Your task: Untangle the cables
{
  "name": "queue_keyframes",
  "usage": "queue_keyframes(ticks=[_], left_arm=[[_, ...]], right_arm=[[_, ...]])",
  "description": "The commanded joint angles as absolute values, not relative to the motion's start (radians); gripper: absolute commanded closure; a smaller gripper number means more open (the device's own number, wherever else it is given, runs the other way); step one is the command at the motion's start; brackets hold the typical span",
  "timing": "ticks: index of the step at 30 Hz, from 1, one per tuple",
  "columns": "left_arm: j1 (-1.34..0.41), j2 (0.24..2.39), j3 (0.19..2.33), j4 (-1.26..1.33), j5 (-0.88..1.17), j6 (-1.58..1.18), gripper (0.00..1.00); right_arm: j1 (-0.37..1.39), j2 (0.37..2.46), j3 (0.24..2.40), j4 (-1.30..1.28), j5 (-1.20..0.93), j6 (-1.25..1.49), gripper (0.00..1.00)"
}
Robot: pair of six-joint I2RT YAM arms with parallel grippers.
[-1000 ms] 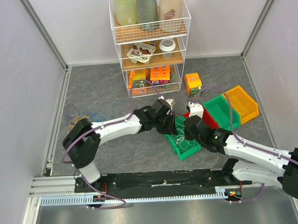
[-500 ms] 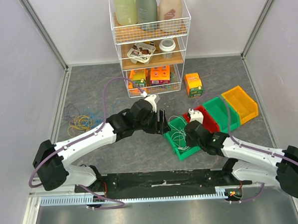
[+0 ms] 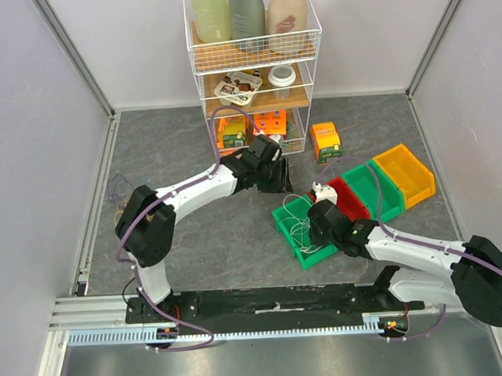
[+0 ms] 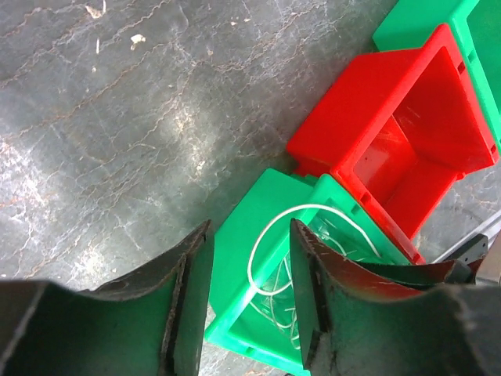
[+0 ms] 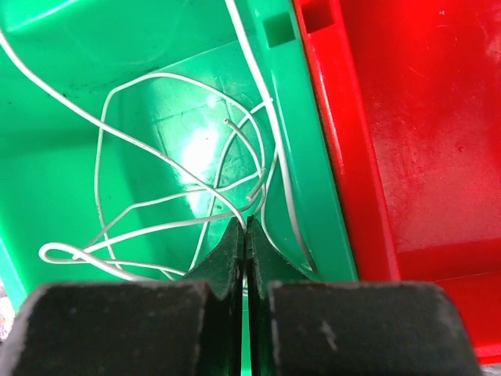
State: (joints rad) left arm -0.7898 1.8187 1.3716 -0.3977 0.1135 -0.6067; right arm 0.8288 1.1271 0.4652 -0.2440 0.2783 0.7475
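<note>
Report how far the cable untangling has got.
Done: a white cable lies in the green bin with no other colour mixed in. In hand: the right pincer is shut among its strands, but whether it pinches one is unclear. The left pincer hangs open and empty above that bin. Left: thin cables lie bunched at the table's left edge, partly hidden by the left arm.

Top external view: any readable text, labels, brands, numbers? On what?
No text can be read in any view.
Bottles on the wire rack top shelf: labels too small.
Pouch on its middle shelf: print blurred.
Boxes on its bottom shelf: blurred.
Orange box right of the rack: print blurred.
</note>
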Motion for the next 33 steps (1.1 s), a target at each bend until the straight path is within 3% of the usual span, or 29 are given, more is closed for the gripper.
queue_keyframes(ticks=[1, 7, 18, 26, 33], left_arm=[[-0.795, 1.850, 1.439, -0.420, 0.132, -0.540, 0.52], [-0.795, 1.864, 1.391, -0.380, 0.190, -0.555, 0.57], [-0.808, 1.845, 1.384, -0.357, 0.255, -0.534, 0.98], [-0.903, 1.766, 1.269, -0.328, 0.215, -0.567, 0.98], [-0.945, 1.785, 1.141, -0.267, 0.180, -0.641, 0.98]], right_arm=[[0.821, 1.112, 0.472, -0.198, 0.255, 0.727, 1.00], [0.813, 1.081, 0.474, -0.199, 0.250, 0.726, 1.00], [0.808, 1.111, 0.468, -0.186, 0.252, 0.732, 1.00], [0.807, 1.127, 0.472, -0.187, 0.268, 0.742, 0.96], [0.807, 1.144, 0.514, -0.221, 0.267, 0.704, 0.80]])
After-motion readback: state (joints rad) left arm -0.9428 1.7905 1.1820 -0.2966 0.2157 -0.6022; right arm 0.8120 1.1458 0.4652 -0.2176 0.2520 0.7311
